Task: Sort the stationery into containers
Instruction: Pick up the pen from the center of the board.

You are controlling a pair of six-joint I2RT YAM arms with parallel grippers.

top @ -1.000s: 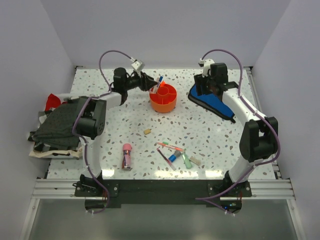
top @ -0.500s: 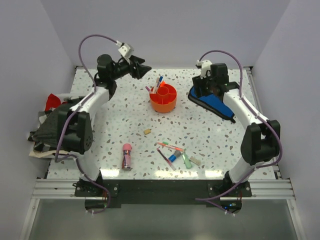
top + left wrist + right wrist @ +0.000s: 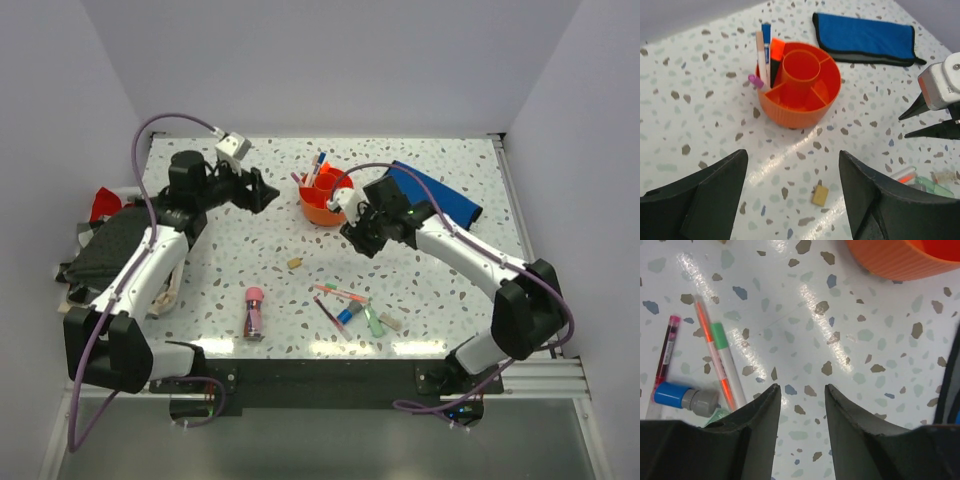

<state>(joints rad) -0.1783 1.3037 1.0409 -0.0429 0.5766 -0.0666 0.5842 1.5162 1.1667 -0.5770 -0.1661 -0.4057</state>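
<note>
The orange caddy [image 3: 327,203] stands at the table's back middle with several pens [image 3: 318,166] upright in one ring compartment; the left wrist view shows it [image 3: 801,95] too. My left gripper [image 3: 268,191] is open and empty, raised to the left of the caddy [image 3: 791,153]. My right gripper [image 3: 353,238] is open and empty just in front of the caddy [image 3: 801,386]. On the table lie a beige eraser [image 3: 294,263], a pink-capped glue tube [image 3: 253,311], and a cluster of pens [image 3: 349,304]: orange [image 3: 714,357], green-capped [image 3: 726,360], pink [image 3: 667,352], blue-capped [image 3: 682,396].
A blue pouch [image 3: 437,194] lies flat right of the caddy. A pile of dark and red cloth [image 3: 110,250] covers the table's left edge. A second small eraser [image 3: 390,322] lies at the right of the pen cluster. White walls enclose the table.
My left gripper drew back from the caddy toward the left and nearer. My right arm swung off the blue pouch to the table's middle, in front of the caddy.
</note>
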